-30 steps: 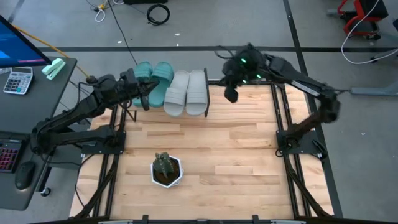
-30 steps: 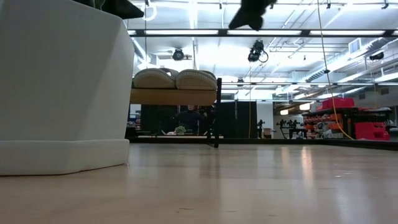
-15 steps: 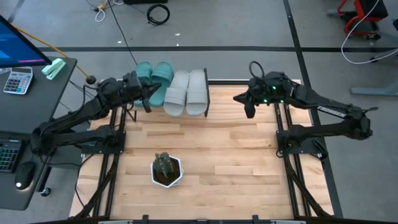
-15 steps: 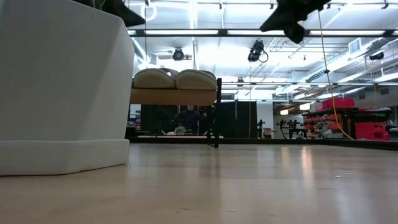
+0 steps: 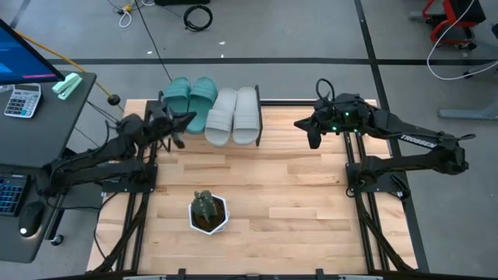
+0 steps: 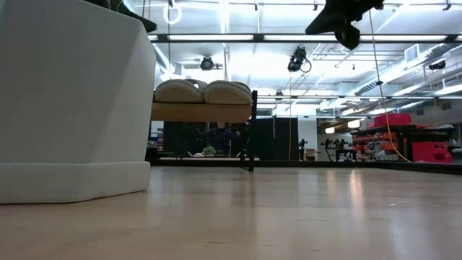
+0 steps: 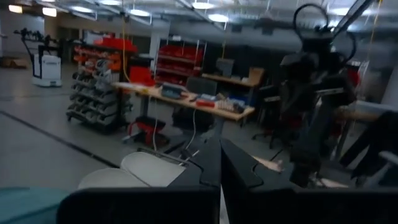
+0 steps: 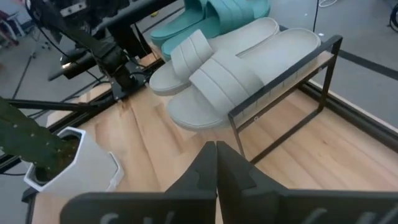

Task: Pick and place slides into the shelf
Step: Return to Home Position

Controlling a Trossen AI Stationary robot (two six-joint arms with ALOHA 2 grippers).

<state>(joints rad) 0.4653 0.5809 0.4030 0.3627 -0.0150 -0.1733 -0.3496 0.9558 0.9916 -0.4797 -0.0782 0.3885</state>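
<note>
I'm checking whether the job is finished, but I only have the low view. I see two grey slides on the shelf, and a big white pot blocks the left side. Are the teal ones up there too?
Observer: Yes. The high view shows both teal slides on the shelf, to the left of the grey slides.
Operator: Is the left gripper holding anything?
Observer: No. The left gripper is shut and empty, by the shelf's left end.
Operator: And the right one?
Observer: The right gripper is also shut and empty. It is above the table, off past the shelf's right end.
</note>
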